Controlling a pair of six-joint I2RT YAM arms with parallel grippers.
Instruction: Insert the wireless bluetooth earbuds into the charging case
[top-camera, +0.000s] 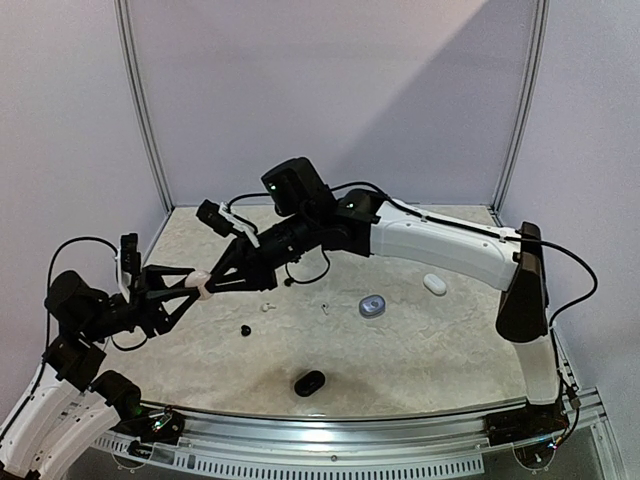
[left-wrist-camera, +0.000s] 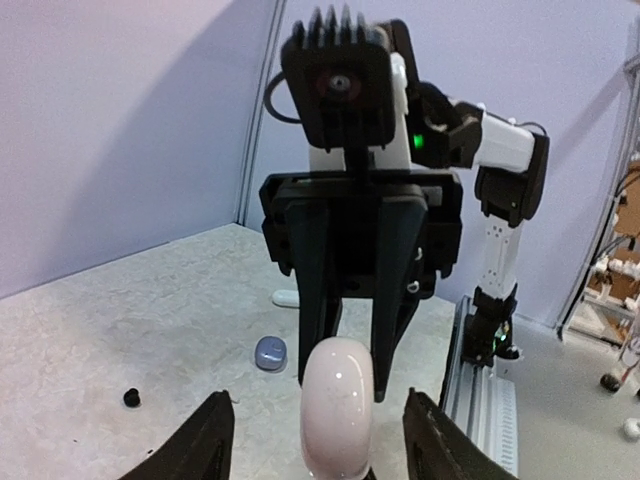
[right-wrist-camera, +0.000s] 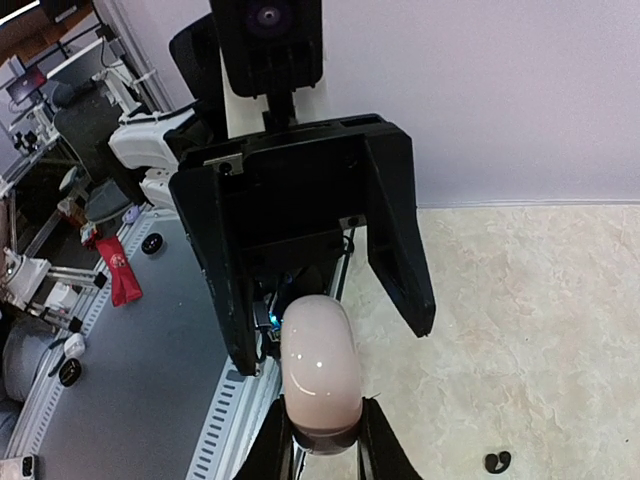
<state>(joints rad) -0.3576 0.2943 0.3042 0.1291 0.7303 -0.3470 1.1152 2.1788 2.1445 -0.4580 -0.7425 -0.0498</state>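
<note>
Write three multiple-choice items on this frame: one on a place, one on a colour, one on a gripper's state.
1. Where is the black case? A. by the front edge of the table B. in the back left corner C. in a gripper
2. What colour is the held case? A. black B. grey-blue C. pale pinkish white
3. How is the left gripper? A. shut on the held case B. open C. out of view
Answers: 1 A, it lies alone by the near edge; 2 C, both wrist views show it pale; 3 B, its fingers stand wide apart while the right gripper clamps the held case.
</note>
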